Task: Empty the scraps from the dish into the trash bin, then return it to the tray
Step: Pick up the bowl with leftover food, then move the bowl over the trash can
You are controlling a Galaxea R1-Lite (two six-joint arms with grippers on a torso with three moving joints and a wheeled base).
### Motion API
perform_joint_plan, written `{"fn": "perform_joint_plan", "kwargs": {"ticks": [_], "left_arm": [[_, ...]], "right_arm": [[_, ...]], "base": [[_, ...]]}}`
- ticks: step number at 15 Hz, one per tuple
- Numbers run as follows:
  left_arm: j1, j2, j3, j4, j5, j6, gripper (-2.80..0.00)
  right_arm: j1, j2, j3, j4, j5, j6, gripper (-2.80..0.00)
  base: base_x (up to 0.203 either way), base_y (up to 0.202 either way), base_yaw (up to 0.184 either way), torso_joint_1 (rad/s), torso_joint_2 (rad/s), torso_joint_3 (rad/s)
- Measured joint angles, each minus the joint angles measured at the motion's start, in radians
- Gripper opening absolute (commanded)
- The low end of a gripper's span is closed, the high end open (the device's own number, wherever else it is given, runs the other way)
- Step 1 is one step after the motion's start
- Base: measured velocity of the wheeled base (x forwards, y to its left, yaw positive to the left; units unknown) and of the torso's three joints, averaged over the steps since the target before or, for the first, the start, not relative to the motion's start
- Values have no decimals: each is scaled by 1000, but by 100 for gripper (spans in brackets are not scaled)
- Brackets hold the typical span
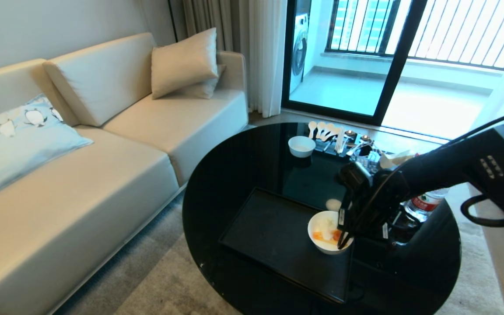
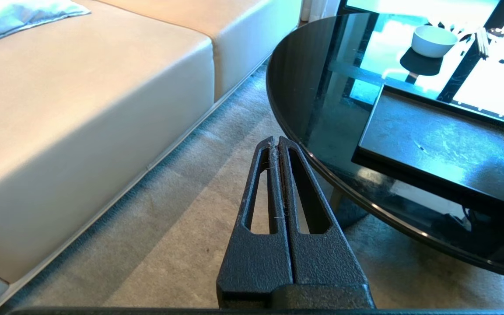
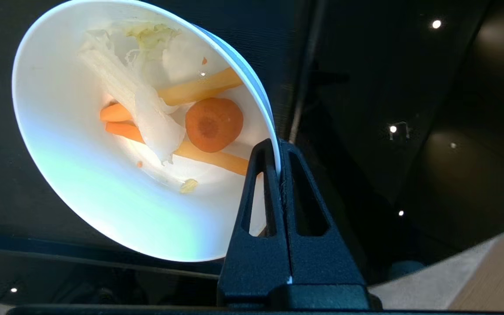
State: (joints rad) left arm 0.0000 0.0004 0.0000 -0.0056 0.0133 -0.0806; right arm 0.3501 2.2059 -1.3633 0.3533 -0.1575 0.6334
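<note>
The dish (image 1: 327,232) is a white deep bowl at the right end of the black tray (image 1: 274,236) on the round glass table. My right gripper (image 1: 344,240) is shut on its rim, one finger inside and one outside; the right wrist view shows the same pinch on the dish (image 3: 103,175) by the right gripper (image 3: 277,146). The scraps (image 3: 182,118), carrot slices and strips with pale cabbage, lie inside the bowl; the scraps (image 1: 326,234) also show from the head. My left gripper (image 2: 275,141) hangs shut over the carpet beside the table. The trash bin is out of view.
A smaller white bowl (image 1: 301,146) and a holder with spoons (image 1: 328,131) stand at the table's far side. A water bottle (image 1: 425,203) is behind my right arm. A beige sofa (image 1: 103,144) runs along the left. The round glass table (image 1: 234,175) edges onto carpet (image 2: 169,227).
</note>
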Motion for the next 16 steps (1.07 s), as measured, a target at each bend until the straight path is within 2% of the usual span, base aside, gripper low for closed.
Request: {"fn": "perform_joint_plan", "kwargs": {"ticks": [9,11,16], "left_arm": [[0,0,0,0,0,0,-280],[0,0,0,0,0,0,-280],[0,0,0,0,0,0,-280]], "right_arm": [[-102,-213,136,9,87,20,-280],[-132,-296,203,9,102,16,-280],[-222,-566,469,4,120,15,-280]], "base": [[0,0,0,0,0,0],[0,0,0,0,0,0],[0,0,0,0,0,0]]}}
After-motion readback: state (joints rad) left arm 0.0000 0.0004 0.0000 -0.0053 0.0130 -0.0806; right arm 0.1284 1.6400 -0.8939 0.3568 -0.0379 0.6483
